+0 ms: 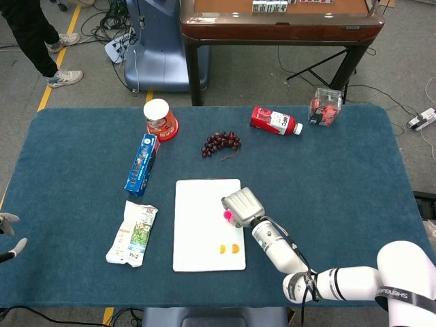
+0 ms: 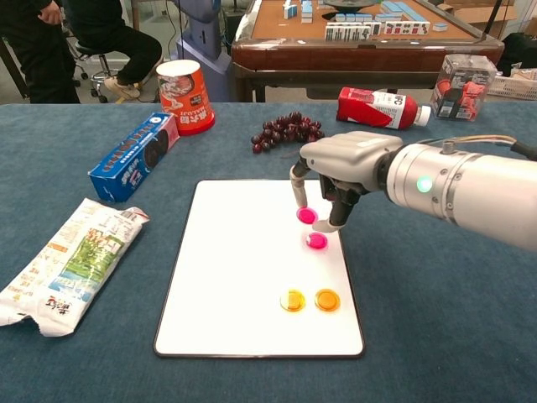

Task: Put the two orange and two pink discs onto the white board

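Observation:
The white board (image 2: pixel 243 277) lies flat in the middle of the blue table. Two orange discs (image 2: pixel 292 300) (image 2: pixel 327 300) sit side by side near its lower right corner, and one pink disc (image 2: pixel 316 241) lies above them. My right hand (image 2: pixel 336 168) hovers over the board's right side and pinches a second pink disc (image 2: pixel 307 216) just above the lying one. In the head view that hand (image 1: pixel 243 206) covers the board's right edge (image 1: pixel 204 259), with pink showing at its fingertips. Only the fingers of my left hand (image 1: pixel 8 235) show, spread and holding nothing, at the table's left edge.
Grapes (image 2: pixel 288 130) and a red bottle (image 2: pixel 377 107) lie beyond the board. A red cup (image 2: pixel 185 96) and a blue box (image 2: pixel 134 155) are at the back left, a snack bag (image 2: pixel 71 260) at the left, a clear box (image 2: pixel 461 84) at the back right.

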`<state>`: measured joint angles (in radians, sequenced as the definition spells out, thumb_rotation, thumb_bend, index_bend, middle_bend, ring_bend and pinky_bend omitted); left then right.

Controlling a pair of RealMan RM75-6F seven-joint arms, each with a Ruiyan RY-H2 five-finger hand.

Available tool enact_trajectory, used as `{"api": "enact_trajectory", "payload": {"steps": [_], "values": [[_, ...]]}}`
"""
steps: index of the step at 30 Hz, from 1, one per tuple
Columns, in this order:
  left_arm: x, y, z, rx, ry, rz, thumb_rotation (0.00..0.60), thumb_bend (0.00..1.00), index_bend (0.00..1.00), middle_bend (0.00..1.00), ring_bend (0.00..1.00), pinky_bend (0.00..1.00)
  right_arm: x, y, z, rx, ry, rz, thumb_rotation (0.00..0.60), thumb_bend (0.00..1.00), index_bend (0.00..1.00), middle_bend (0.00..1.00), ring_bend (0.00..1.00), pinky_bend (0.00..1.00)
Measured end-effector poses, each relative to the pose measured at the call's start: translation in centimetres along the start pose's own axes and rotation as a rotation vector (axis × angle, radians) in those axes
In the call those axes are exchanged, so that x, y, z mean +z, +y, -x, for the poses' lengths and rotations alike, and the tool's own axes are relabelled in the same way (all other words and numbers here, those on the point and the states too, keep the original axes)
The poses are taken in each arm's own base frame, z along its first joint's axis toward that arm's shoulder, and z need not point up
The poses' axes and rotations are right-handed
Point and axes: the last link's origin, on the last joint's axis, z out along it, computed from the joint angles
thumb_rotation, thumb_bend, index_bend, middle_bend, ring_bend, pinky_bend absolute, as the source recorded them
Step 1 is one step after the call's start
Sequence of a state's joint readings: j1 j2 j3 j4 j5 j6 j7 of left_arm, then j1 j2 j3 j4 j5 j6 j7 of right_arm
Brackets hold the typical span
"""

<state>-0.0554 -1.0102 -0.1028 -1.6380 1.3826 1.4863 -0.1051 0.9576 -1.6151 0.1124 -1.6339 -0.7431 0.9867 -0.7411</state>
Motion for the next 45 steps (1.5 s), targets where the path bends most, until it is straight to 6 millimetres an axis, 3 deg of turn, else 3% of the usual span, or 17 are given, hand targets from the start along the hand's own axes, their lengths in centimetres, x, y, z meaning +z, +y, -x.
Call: {"api": "enact_trajectory", "payload": {"steps": [18,26,32,39,45], "values": [[0.0,-0.2,-0.3,-0.008,0.007,-0.005,0.6,0.24,0.49,0.58,0.49,0.78,1.2,-1.5,1.2,0.002,-0.024,-0.007,0.6,0.24,0.49,1.0,1.0,1.0],[0.0,-0.2,-0.3,-0.011,0.006,-0.005,0.6,0.25,0.49,0.58,0.49,0.78,1.5,-1.9,1.2,0.018,-0.011,-0.018,0.6,0.13,0.33,1.0,1.0,1.0],[-0.1,-0.3,-0.4,-0.013,0.009,-0.007,0.6,0.24,0.49,0.58,0.49,0.78,1.6,-2.0,1.2,0.022,-0.005,-0.024,0.6,0.12,0.31,1.0,1.0,1.0],[0.0,-0.3,-0.3,-0.01,0.003,-0.008,0.6,0.24,0.49,0.58,0.49,0.78,0.7,-0.8,0.2,0.008,0.032,-0.014,0.6,0.14,0.31,1.0,1.0,1.0],[-0.1,0.0,0.1,0.002,-0.01,0.002,0.6,0.24,0.49,0.58,0.49,0.78,-1.5,1.1,-1.5,-0.018,0.079,0.002,0.6,0.16,0.47,1.0,1.0,1.0]]}}
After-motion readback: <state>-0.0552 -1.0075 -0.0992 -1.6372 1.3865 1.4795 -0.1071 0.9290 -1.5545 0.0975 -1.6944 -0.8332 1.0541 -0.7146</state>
